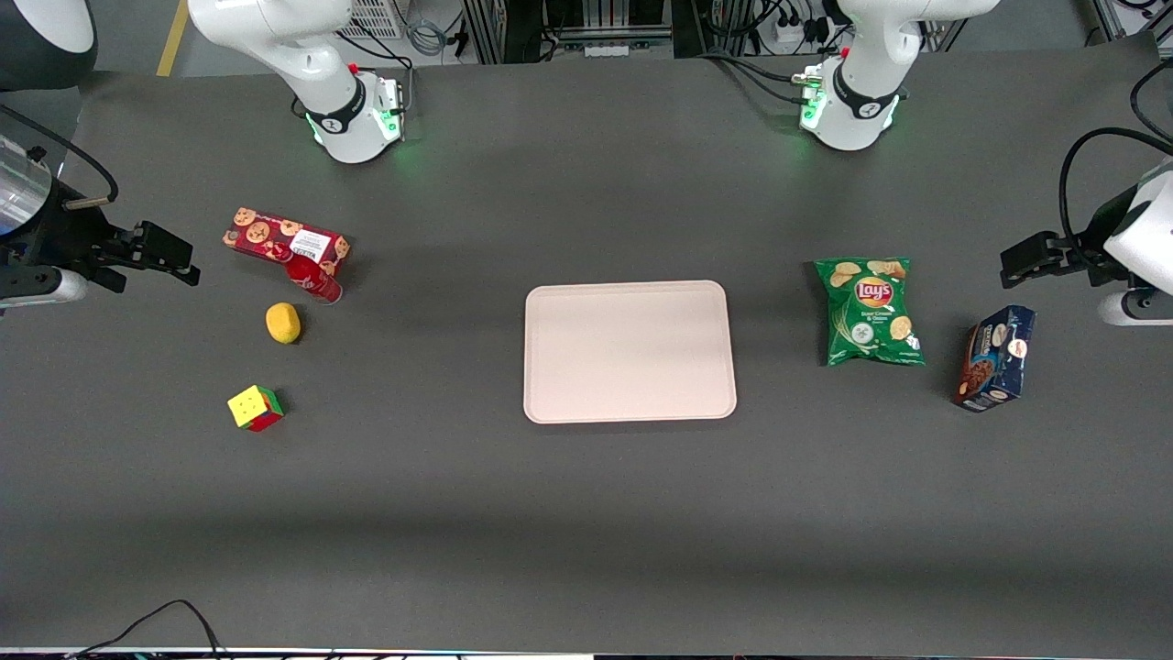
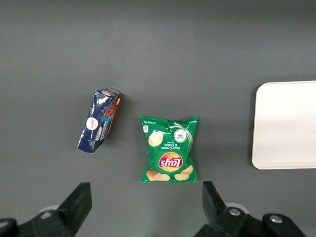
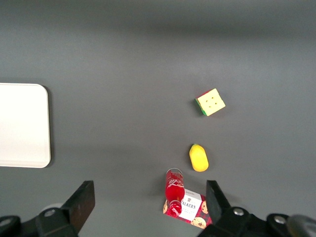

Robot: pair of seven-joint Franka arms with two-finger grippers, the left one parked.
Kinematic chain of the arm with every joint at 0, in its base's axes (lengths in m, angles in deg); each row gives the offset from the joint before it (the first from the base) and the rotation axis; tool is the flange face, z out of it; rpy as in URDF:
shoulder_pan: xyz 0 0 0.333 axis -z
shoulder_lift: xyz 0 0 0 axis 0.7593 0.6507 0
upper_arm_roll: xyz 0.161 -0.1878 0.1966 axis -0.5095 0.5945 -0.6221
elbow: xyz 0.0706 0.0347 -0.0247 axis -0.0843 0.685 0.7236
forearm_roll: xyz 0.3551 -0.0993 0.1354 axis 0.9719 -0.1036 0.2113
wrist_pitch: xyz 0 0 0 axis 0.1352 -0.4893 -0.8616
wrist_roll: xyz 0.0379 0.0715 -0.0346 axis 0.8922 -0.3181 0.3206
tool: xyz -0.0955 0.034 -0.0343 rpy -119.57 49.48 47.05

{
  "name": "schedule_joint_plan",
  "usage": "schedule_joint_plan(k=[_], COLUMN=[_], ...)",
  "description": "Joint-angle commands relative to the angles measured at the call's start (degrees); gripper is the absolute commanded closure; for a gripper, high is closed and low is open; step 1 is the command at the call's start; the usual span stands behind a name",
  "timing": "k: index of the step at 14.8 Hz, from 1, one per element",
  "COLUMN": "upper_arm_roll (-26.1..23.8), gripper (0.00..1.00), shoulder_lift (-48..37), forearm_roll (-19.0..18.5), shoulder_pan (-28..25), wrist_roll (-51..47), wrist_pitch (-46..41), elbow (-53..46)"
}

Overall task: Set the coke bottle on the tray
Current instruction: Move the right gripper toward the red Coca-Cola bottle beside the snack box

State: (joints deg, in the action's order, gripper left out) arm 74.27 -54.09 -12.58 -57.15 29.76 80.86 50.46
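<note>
The coke bottle [image 1: 312, 277], small, slim and red, stands on the dark table against the red cookie-printed box [image 1: 286, 240]. In the right wrist view the bottle [image 3: 174, 192] shows from above, between the spread fingers but far below them. The pale pinkish-beige tray [image 1: 630, 351] lies bare at the table's middle; it also shows in the right wrist view [image 3: 22, 126] and the left wrist view [image 2: 286, 126]. My right gripper [image 1: 190, 262] hangs open and empty above the working arm's end of the table, sideways off from the bottle. In its own view the gripper [image 3: 150, 205] holds nothing.
A yellow lemon [image 1: 283, 323] and a colour cube [image 1: 256, 408] lie nearer to the front camera than the bottle. A green chips bag [image 1: 871, 310] and a dark blue box [image 1: 994, 357] lie toward the parked arm's end.
</note>
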Motion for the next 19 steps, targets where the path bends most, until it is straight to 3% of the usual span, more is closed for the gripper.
schedule_joint_plan(k=[1,5,7,12,16,19], upper_arm_roll=[0.4,0.6,0.5,0.1,0.1,0.1], gripper=[0.0,0.0,0.0,0.0,0.0,0.0], shoulder_lift=[0.8,0.4,-2.3,-16.0,-20.2,-21.3], forearm_roll=[-0.1,-0.1,-0.1,-2.8,-3.7,-6.6], shoulder_pan=[-0.4,-0.1,0.0,0.0,0.2,0.3], wrist_roll=[-1.4,-1.0,-1.1,-0.6,0.1,1.1], wrist_pitch=[-1.6,-3.8,-2.5,15.0,23.4,30.8], elbow=[-1.6,0.7,6.8,33.7,45.6,52.5])
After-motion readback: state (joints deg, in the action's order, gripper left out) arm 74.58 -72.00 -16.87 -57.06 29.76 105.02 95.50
